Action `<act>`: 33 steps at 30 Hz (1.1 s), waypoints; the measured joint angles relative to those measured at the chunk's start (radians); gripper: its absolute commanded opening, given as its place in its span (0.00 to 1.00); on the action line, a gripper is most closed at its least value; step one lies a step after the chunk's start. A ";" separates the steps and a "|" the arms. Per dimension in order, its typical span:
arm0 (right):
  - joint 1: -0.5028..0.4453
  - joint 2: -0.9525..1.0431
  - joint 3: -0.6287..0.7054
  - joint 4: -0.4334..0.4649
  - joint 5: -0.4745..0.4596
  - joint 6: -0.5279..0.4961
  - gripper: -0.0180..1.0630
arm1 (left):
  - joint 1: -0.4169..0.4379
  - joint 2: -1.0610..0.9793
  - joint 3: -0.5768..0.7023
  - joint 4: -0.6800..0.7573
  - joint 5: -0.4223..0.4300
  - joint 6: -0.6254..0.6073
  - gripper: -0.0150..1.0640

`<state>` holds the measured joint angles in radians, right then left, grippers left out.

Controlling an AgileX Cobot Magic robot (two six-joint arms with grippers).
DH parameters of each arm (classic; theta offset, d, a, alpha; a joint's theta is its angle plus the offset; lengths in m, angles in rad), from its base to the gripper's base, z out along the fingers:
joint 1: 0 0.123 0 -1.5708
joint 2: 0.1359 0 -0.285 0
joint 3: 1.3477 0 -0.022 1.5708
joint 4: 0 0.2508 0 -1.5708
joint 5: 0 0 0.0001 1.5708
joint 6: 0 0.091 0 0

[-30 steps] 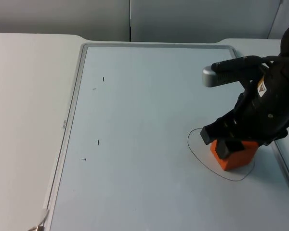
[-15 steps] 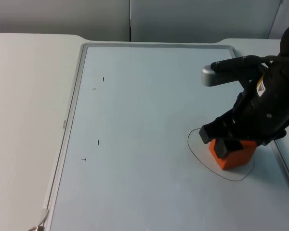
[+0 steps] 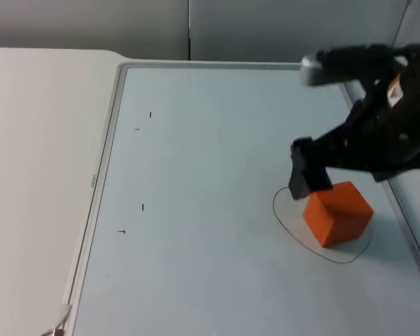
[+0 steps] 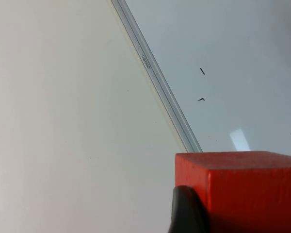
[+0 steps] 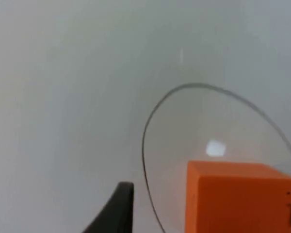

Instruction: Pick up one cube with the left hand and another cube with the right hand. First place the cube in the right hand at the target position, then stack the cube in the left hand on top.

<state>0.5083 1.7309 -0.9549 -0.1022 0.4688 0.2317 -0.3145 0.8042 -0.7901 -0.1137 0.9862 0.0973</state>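
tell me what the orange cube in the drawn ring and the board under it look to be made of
Orange cube: probably painted wood or dense foam, judging by its matte, even colour, crisp edges and lack of glare. It stands free inside the drawn ring.

Board: looks like a whiteboard, with a smooth, pale, slightly glossy face that mirrors a lamp in the right wrist view, pen marks, and a thin grey metal-like frame.

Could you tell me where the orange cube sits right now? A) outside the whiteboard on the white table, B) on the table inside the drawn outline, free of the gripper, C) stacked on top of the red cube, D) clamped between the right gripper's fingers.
B: the orange cube rests on the board inside the drawn outline, while the right gripper is lifted off beside it with open fingers.
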 measured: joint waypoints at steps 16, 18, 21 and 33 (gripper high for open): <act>0.000 -0.928 0.000 0.001 0.093 -0.123 0.99 | 0.000 0.000 0.000 0.000 -0.014 0.032 0.02; 0.000 -1.035 0.000 0.001 0.142 -0.139 0.99 | 0.000 0.002 0.000 -0.019 -0.026 0.058 0.02; 0.000 -1.116 0.000 -0.001 0.184 -0.146 0.99 | 0.000 0.022 0.000 -0.082 -0.035 0.123 0.02; 0.000 -1.118 0.000 0.014 0.263 -0.150 0.99 | -0.002 0.335 -0.010 -0.647 -0.123 0.649 0.02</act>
<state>0.5083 0.6131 -0.9549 -0.0884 0.7322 0.0821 -0.3167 1.1391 -0.7999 -0.7610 0.8627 0.7466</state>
